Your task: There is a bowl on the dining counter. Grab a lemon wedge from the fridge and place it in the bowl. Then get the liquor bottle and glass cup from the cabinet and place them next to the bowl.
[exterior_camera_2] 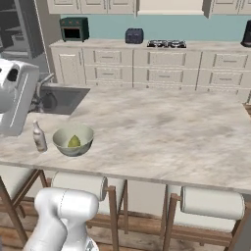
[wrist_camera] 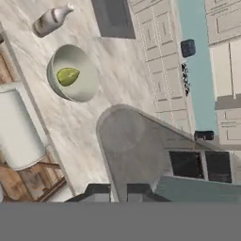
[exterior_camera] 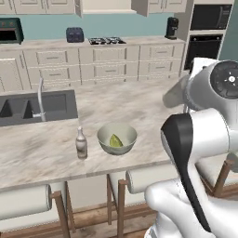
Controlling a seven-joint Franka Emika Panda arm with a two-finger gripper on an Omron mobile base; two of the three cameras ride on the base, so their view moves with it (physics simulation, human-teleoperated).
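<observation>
Gripping the glass cup, the gripper has its jaws closed on the cup's base, above the dining counter. The bowl with the lemon wedge sits on the counter away from the cup, the liquor bottle just beside it.

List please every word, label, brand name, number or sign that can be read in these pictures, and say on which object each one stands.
No text can be read anywhere.
The liquor bottle beside the bowl has a light label, but it is too small and blurred to show any letters.
The toaster oven, the wall oven and the coffee machine show no legible marks.
</observation>
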